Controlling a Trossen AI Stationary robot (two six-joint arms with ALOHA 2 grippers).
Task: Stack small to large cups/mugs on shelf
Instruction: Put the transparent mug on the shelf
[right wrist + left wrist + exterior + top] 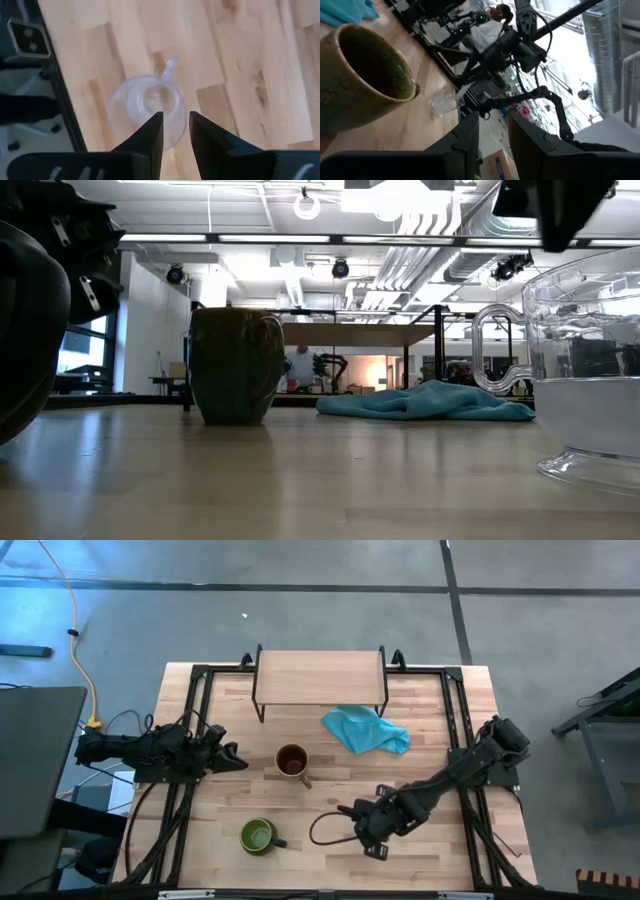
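Right gripper [174, 131], fingers narrowly parted and empty, hangs over the glass cup [148, 106] (lower centre); an off-centre descent could tip it.

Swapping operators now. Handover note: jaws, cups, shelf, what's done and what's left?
Right gripper: above the small clear glass cup near the table's front right, jaws narrowly apart, holding nothing.
Left gripper: waiting at table's left, empty, jaws narrowly apart.
Tan-brown handled mug: mid-table.
Dark mug with green inside: front.
Low light-wood shelf: at the back, bare.
Crumpled teal cloth: beside the shelf.
Done: nothing stacked.
Left: nest all three, place on shelf.
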